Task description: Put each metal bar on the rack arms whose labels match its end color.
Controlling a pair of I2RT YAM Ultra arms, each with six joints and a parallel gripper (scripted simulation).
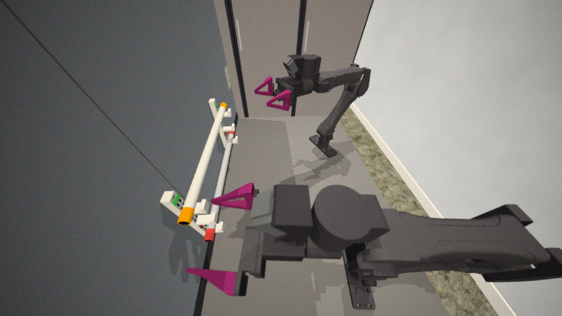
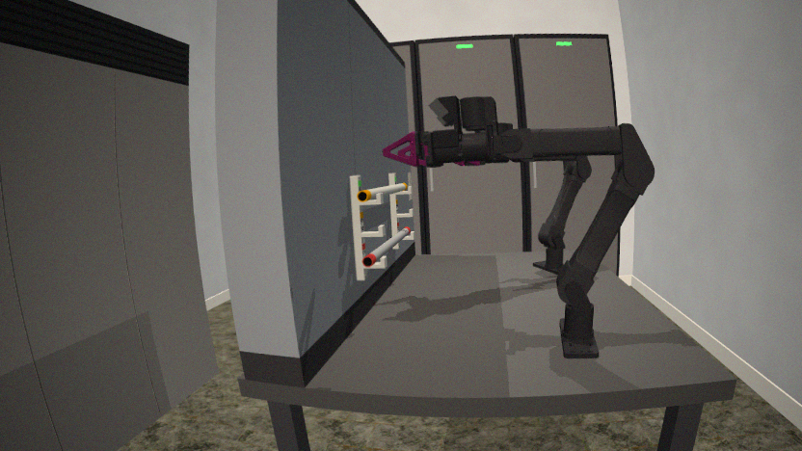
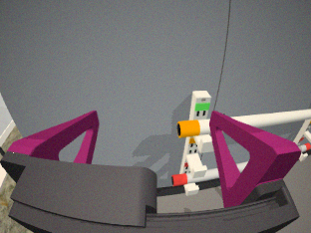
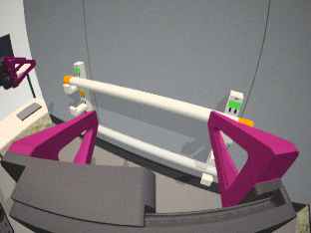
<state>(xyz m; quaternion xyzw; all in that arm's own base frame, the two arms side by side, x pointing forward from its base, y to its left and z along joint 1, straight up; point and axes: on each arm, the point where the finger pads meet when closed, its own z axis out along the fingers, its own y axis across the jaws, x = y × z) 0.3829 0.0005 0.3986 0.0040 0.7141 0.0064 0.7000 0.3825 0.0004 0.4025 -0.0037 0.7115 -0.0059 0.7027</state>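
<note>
Top view: on the wall rack (image 1: 168, 197) (image 2: 355, 224) (image 3: 200, 95) (image 4: 236, 95) left of center, the orange-ended bar (image 1: 204, 163) (image 2: 384, 190) (image 3: 269, 118) (image 4: 150, 97) lies on the top, green-labeled arms, the red-ended bar (image 1: 223, 173) (image 2: 387, 245) (image 3: 214, 175) (image 4: 150, 147) on the lowest. Left tool (image 1: 199, 235) (image 2: 401, 150) (image 3: 155, 115) (image 4: 20, 69), lower center, and right tool (image 1: 261, 97) (image 2: 467, 163) (image 4: 155, 115), upper center, are spread wide, holding nothing.

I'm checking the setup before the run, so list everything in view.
Wall rack: one, white, on wall
Orange-ended bar: one, white, top arm pair
Red-ended bar: one, pale grey, bottom pair
Rack labels: green top, orange middle, red bottom
Table: one, grey, under the robot
Tall doors: at least two, grey-brown, beyond the table's far end
Floor: one, mottled green-brown, around the table
Left gripper: one, magenta fingers, open
Right gripper: one, magenta fingers, open
</note>
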